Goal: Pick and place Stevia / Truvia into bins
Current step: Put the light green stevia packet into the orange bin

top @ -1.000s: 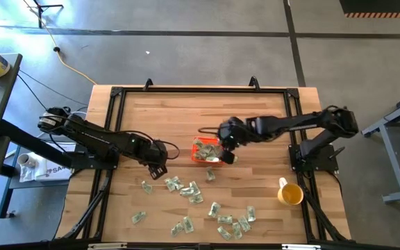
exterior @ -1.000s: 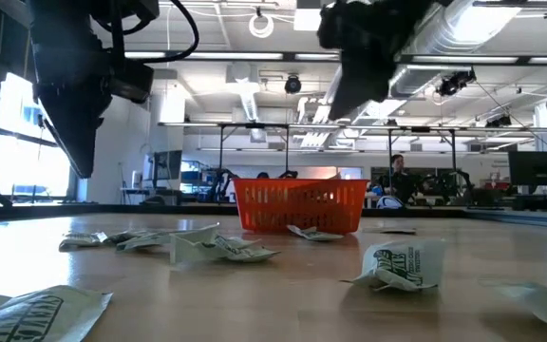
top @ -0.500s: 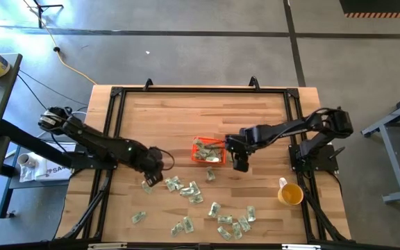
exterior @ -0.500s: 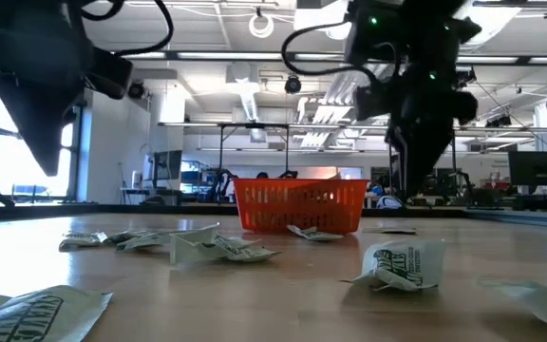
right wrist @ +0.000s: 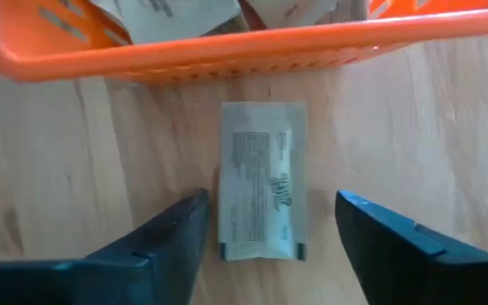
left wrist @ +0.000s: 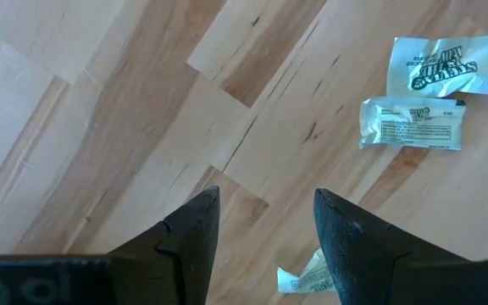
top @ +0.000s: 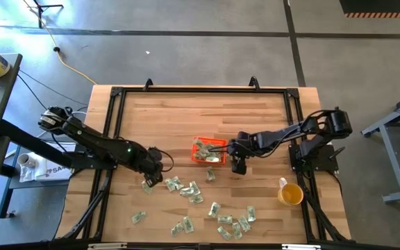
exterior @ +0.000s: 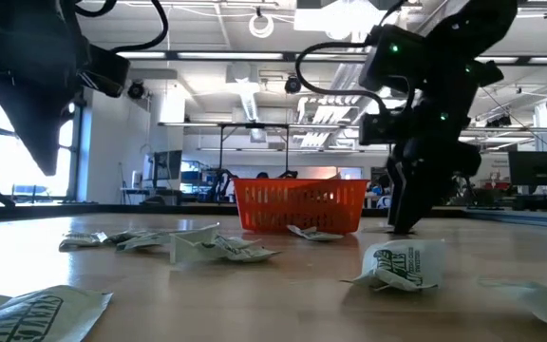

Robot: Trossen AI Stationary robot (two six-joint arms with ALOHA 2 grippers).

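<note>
Orange-red bin [top: 207, 151], pale green-and-white printed sachets [top: 186, 188], yellow cup [top: 290, 194].

the right gripper [top: 238, 167] is off the orange bin [top: 198, 157] now, where it hung a second ago, and is down low just beside the bin's wall. in the low view it has dropped from high above the bin to nearly touching the wood [exterior: 402, 228]. its fingers stand spread, and one sachet [right wrist: 262, 180] lies flat between the fingertips, close against the bin's outer wall [right wrist: 227, 47]. the left gripper [top: 151, 177] has slid away from the bin toward the loose packets, and is no lower. its fingers [left wrist: 185, 246] are parted, with a sachet [left wrist: 307, 275] poking out between them and two more [left wrist: 413, 123] lying ahead of the tips.
</note>
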